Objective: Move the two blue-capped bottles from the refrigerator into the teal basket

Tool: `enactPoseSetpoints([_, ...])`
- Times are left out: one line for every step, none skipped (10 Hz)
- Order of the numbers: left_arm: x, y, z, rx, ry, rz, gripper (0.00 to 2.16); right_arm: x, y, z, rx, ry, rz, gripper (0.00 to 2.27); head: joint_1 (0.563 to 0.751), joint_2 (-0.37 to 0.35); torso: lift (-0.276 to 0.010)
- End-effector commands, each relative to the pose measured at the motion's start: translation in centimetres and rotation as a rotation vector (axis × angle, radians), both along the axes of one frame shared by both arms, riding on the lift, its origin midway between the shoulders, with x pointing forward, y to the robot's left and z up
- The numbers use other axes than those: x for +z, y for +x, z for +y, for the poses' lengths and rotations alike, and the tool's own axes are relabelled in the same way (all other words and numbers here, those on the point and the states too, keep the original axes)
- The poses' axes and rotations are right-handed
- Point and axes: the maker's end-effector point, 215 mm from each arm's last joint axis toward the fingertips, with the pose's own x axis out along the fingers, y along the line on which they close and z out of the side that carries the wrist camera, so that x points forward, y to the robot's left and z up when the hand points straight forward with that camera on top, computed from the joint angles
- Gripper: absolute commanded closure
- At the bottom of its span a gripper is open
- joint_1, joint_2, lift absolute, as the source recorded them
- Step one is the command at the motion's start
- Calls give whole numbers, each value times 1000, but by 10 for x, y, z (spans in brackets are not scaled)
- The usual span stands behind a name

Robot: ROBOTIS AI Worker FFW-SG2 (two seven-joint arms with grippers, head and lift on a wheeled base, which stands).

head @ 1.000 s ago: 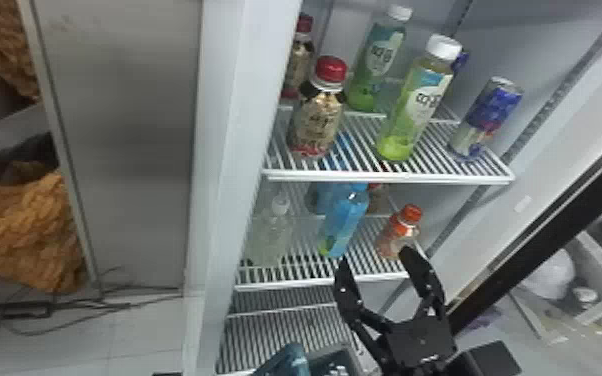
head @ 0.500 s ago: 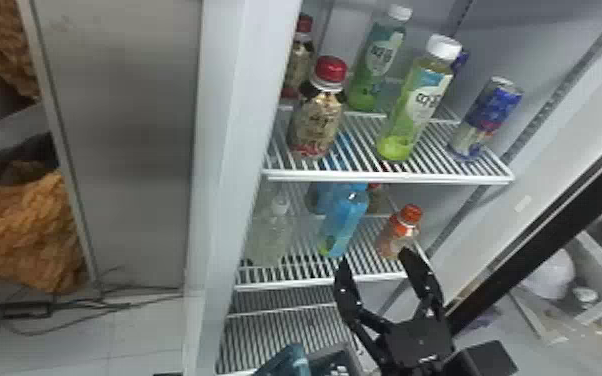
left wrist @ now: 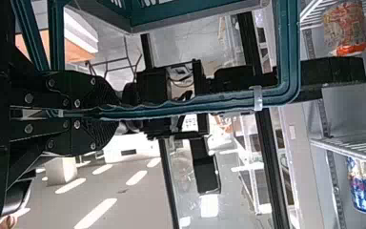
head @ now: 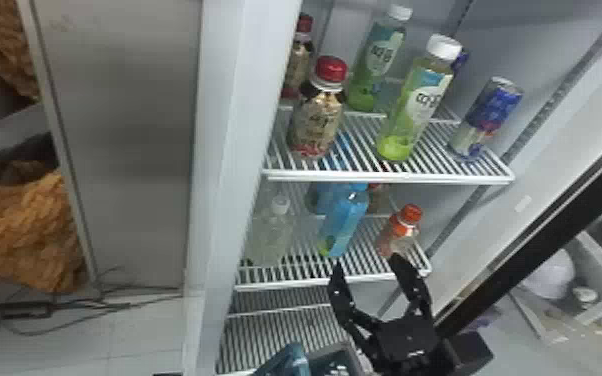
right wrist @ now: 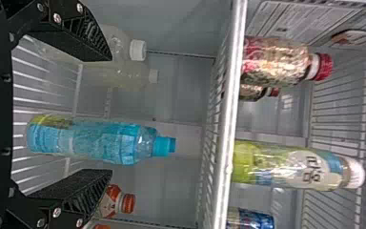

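Nearest is the basket [left wrist: 190, 10], low in front of the fridge [head: 230, 150]. The left tool [left wrist: 100, 113] is clenched on its handle [left wrist: 209, 106]. A little to the right, at the fridge's open front, is the right tool [head: 367, 267]. It is released, its fingers [right wrist: 83, 36] spread wide with nothing held between them, and it faces the middle rack [head: 335, 282]. Below that, the bottom rack [head: 285, 332] runs back behind the basket.

The near blue-capped bottle [head: 344, 225] stands upright on the middle rack, in line with the gap of the right tool. Left of it stands a clear bottle [head: 270, 237] with a white cap, and right of it an orange-capped bottle [head: 399, 232]. Just behind the near blue one is a second blue bottle [head: 320, 197], partly hidden; both are in the fridge. A red-topped bottle [head: 377, 196] shows partly at the back, between the near blue and orange-capped bottles.

On the upper rack [head: 390, 176], the near row has a red-capped bottle [head: 317, 117] on the left, a green bottle [head: 415, 107] with a white cap toward the middle, and a blue can [head: 487, 117] on the right. Behind them are a smaller-looking red-capped one [head: 299, 62] on the left and another green bottle [head: 372, 70] with a white cap, farther back between the front two bottles.
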Motion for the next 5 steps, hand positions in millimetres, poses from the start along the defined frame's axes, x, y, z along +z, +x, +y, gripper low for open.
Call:
enactPoseSetpoints([0,0,0,0,0,0,1090,-5,8,-3,-3,-1,2,183,695,-350,-152])
enactPoseSetpoints([0,-1,0,0,-1,3,1090,-7,13,-4,-3,-3,-5,183,695,-350,-152])
enactPoseSetpoints([0,0,0,-2,-1,1,1090,-8,17,-5,-4,-5,-13,183,695,-350,-152])
enactPoseSetpoints([0,0,0,0,-1,0,1090,-11,23,-7,-5,-8,-15,183,695,-350,-152])
enactPoseSetpoints([1,0,-1,1,-3,0,1090,-13,30,-9,-10,-8,-18,183,695,-350,-152])
